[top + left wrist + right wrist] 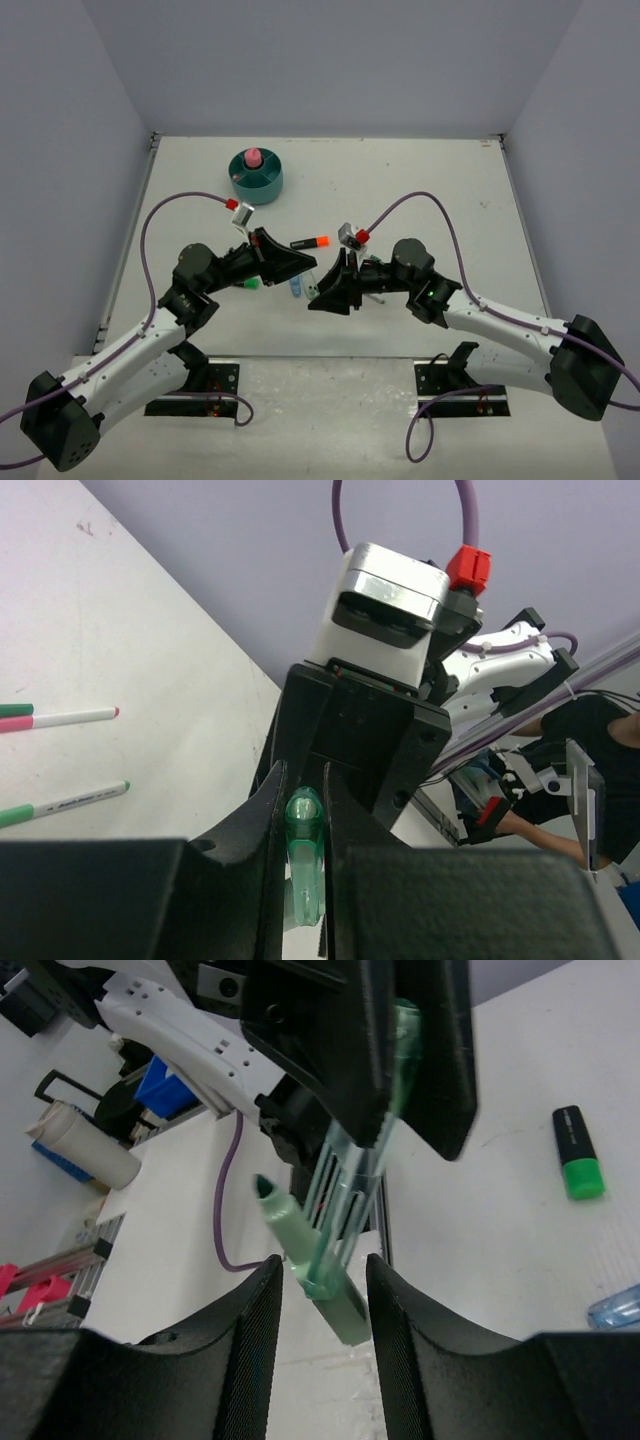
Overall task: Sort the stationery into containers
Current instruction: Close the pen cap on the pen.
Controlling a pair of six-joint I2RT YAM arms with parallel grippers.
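**Left gripper (305,778) pinching the pale-green T-shaped object for a pass**

It is holding the object by one end above the table (420,190) centre, with the teal organiser (256,175) sitting at 11 o'clock. The right gripper (322,1310) is standing partly open, straddling the object's free end; contact unclear. Light, stiff and probably slick, the object is best taken squarely across its handle.

Your teal organiser (268,186) stands left of centre at the back of the table, a pink tube (253,157) upright in its centre well. The pale-green T-shaped object is off the table, tilted, pinched in your left gripper (304,776). Near it lie an orange-capped highlighter (310,242), a green-capped one (578,1155) and a blue marker (297,287). Two thin white pens (70,717) lie side by side.
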